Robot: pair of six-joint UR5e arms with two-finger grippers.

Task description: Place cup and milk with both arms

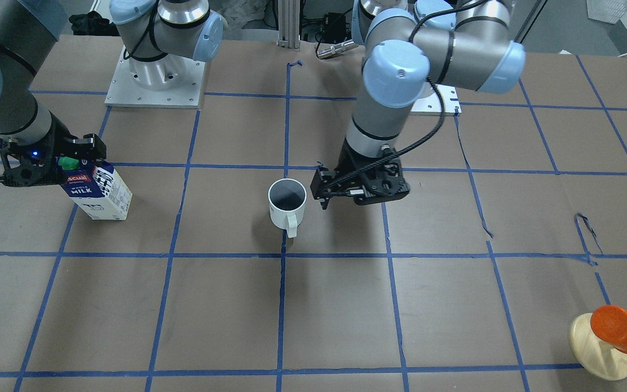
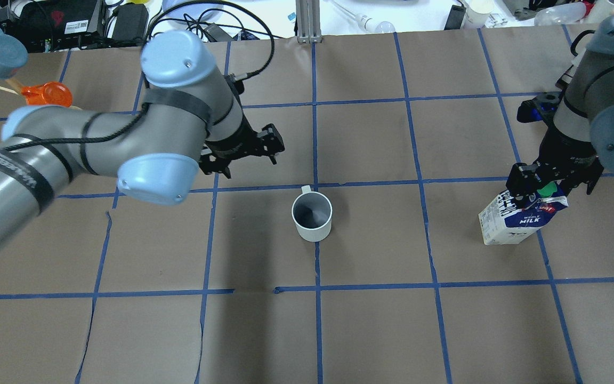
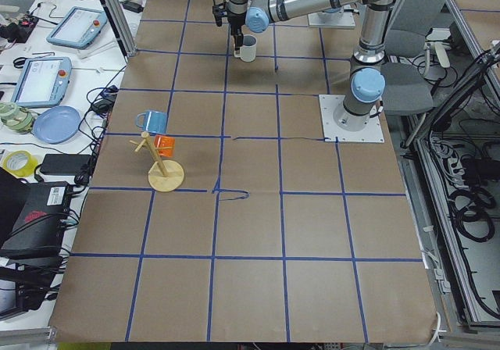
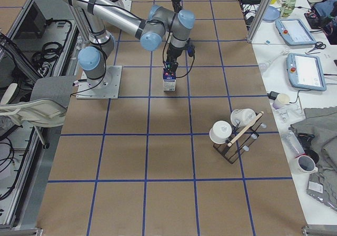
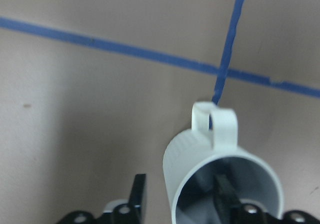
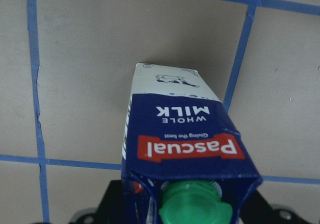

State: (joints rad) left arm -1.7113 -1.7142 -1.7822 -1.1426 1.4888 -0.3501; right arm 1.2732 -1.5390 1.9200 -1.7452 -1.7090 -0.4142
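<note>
The cup (image 1: 287,204) is a white mug with a dark inside. It stands upright at the table's middle, also in the overhead view (image 2: 312,216). My left gripper (image 1: 320,193) is open and empty, well above the cup and off to its side. In the left wrist view its fingers (image 5: 139,191) show in front of the cup's rim (image 5: 200,159), but they are clear of it and do not touch it. The milk (image 1: 98,190) stands at my right side, also in the overhead view (image 2: 515,221). My right gripper (image 2: 547,189) is open and closing around its gable top by the green cap (image 6: 192,206).
A wooden mug tree (image 1: 599,348) with an orange cup (image 1: 621,329) and a blue cup (image 2: 0,53) stands at the table's far left corner. A rack with white cups (image 4: 237,130) stands far off to my right. The arm base plates (image 1: 155,76) are at the robot's edge.
</note>
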